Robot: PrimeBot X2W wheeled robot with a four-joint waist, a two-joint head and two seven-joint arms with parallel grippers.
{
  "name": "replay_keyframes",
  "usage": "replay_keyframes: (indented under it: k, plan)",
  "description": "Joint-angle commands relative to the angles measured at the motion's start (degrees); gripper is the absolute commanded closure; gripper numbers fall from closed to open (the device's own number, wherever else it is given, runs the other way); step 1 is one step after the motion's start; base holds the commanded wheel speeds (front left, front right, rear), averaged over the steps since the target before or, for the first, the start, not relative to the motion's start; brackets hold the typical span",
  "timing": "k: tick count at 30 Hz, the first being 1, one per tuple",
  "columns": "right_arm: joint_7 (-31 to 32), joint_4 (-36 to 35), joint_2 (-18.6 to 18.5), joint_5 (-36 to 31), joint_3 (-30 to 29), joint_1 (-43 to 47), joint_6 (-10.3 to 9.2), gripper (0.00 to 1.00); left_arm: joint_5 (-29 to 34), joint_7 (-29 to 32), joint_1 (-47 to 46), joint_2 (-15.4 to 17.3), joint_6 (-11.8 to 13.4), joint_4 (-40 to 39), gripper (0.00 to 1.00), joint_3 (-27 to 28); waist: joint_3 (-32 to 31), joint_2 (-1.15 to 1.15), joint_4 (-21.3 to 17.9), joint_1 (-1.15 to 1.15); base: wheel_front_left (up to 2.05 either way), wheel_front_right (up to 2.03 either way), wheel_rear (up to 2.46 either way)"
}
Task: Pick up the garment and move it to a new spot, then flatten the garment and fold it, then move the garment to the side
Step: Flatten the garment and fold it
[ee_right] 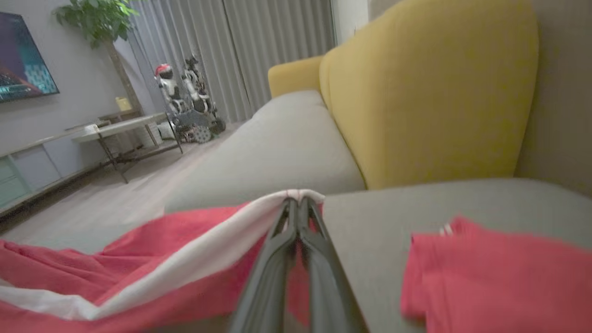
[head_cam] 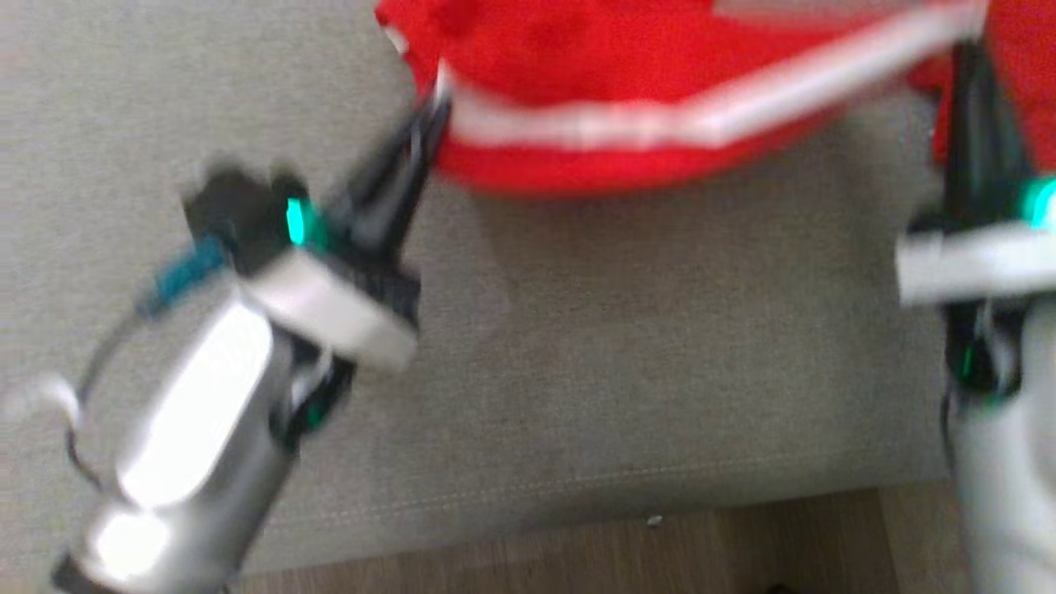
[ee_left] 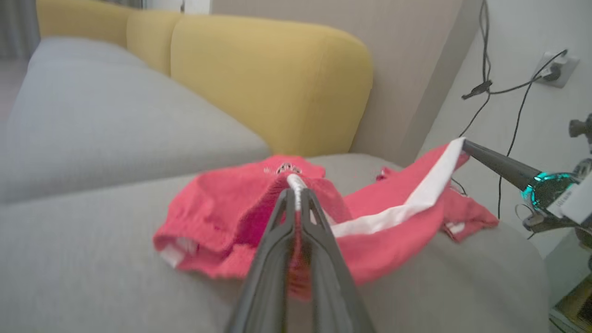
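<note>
The red garment (ee_left: 222, 217) is on the grey sofa seat (head_cam: 577, 346), in front of the yellow back cushion (ee_left: 273, 78). Both hands grip it at its white band (ee_left: 416, 203).

The left hand (ee_left: 296, 194) has its two dark fingers pressed together on one end of the band, and red cloth is caught between them. The right hand (ee_right: 298, 203) is closed in the same way on the other end of the band, where the white edge folds over its fingertips. Between the two hands the band runs as a raised line – this part of the garment is lifted from the seat. The rest hangs down from the band and lies crumpled on the seat.

In the right wrist view another red garment lies flat on the seat, to the right of the fingers.

The head view is blurred. At its bottom edge the front of the seat meets the wooden floor (head_cam: 660, 553). On the wall beyond the sofa end there is a socket (ee_left: 552, 69) with dark cables.
</note>
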Motion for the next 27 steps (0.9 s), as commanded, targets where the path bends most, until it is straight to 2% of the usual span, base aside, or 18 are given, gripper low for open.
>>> replay_keyframes:
  k: [1,9,17,21,27]
  plan:
    - [0.05,-3.54,0.39,0.8,0.32,4.17,0.2,1.0,0.07,-0.27,1.52,2.06,0.03,-2.97,1.0,2.89,-1.63,0.0,1.11,0.0,0.0,0.0,0.0]
    - [0.84,-11.07,0.73,1.62,-0.81,25.23,0.2,1.0,3.1,-0.28,21.72,0.05,0.03,-8.87,1.0,8.96,-7.69,0.0,2.03,0.0,0.0,0.0,0.0]
    - [5.55,-22.33,-1.87,2.46,-1.38,37.2,0.2,1.0,6.41,-0.28,31.3,0.47,0.03,-14.76,1.0,10.16,-10.25,0.0,3.63,0.0,0.0,0.0,0.0]
    - [9.47,-24.7,-1.61,1.32,-4.03,37.16,0.2,1.0,5.57,-0.28,32.05,-0.34,0.03,-15.17,1.0,10.71,-11.01,0.0,4.33,0.0,0.0,0.0,0.0]
    - [19.65,-21.16,-1.31,-0.81,-6.12,28.2,0.2,1.0,1.87,-0.28,26.59,-1.05,0.03,-10.63,1.0,7.0,-10.58,0.0,6.27,0.0,0.0,0.0,0.0]
